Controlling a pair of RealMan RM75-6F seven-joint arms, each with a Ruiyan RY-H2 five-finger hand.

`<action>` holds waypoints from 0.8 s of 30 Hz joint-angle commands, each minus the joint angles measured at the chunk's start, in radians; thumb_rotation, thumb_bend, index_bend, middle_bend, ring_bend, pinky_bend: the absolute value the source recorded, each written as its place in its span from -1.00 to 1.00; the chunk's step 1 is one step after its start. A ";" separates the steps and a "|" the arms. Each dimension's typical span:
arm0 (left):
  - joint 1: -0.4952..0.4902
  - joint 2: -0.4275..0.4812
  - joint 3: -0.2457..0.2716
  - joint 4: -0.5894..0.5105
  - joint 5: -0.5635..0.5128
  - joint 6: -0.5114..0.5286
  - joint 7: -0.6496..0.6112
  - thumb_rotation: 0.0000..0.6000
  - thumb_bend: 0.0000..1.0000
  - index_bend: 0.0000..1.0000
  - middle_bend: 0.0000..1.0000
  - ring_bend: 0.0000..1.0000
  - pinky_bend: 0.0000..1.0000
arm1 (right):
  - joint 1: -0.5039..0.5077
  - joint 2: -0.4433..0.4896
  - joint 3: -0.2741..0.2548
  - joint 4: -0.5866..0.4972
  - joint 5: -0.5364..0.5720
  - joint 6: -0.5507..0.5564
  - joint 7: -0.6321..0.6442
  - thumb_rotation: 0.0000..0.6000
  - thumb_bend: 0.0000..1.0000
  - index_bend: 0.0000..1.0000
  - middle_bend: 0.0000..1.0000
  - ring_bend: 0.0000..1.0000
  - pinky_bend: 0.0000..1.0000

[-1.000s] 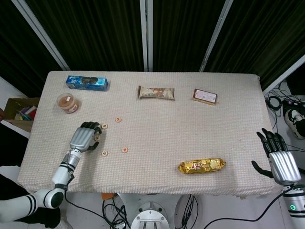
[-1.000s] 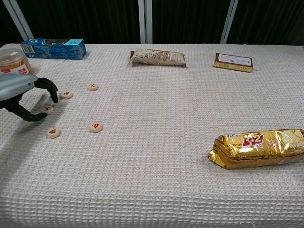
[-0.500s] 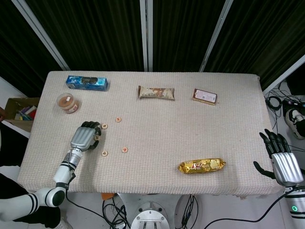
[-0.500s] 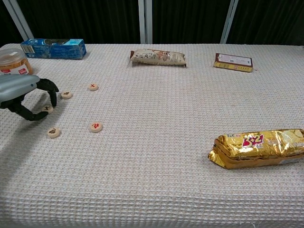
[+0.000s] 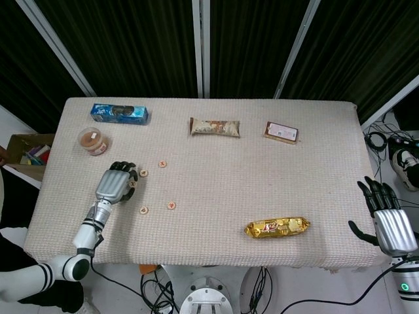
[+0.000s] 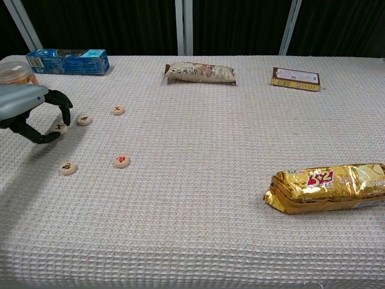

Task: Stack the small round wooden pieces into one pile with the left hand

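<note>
Covering the table (image 5: 216, 190), beige waffle-weave cloth; dark curtains (image 5: 249, 46) behind.

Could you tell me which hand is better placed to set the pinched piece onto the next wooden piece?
Left. The left hand already pinches a wooden piece right beside the nearest loose piece, while the right hand hangs open off the table's right edge.

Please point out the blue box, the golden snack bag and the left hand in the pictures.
blue box (image 6: 67, 61): chest view, middle of its front face.
golden snack bag (image 6: 328, 188): chest view, centre of the wrapper.
left hand (image 5: 116, 185): head view, back of the hand.
</note>
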 commanded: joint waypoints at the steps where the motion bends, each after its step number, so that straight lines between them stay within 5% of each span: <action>1: -0.023 0.008 -0.021 -0.011 0.001 -0.009 0.007 1.00 -0.18 -0.02 -0.62 -0.76 -0.70 | 0.001 0.001 0.002 -0.002 -0.001 0.001 -0.003 1.00 -0.57 -1.00 -1.00 -1.00 -1.00; 9: -0.106 -0.047 -0.076 0.056 -0.057 -0.085 0.034 1.00 -0.18 -0.04 -0.62 -0.76 -0.70 | 0.007 0.005 0.004 -0.013 0.001 -0.009 -0.014 1.00 -0.57 -1.00 -1.00 -1.00 -1.00; 24: -0.133 -0.082 -0.068 0.126 -0.133 -0.126 0.064 1.00 -0.19 -0.08 -0.62 -0.76 -0.70 | 0.008 0.005 0.005 -0.010 0.008 -0.014 -0.009 1.00 -0.57 -1.00 -1.00 -1.00 -1.00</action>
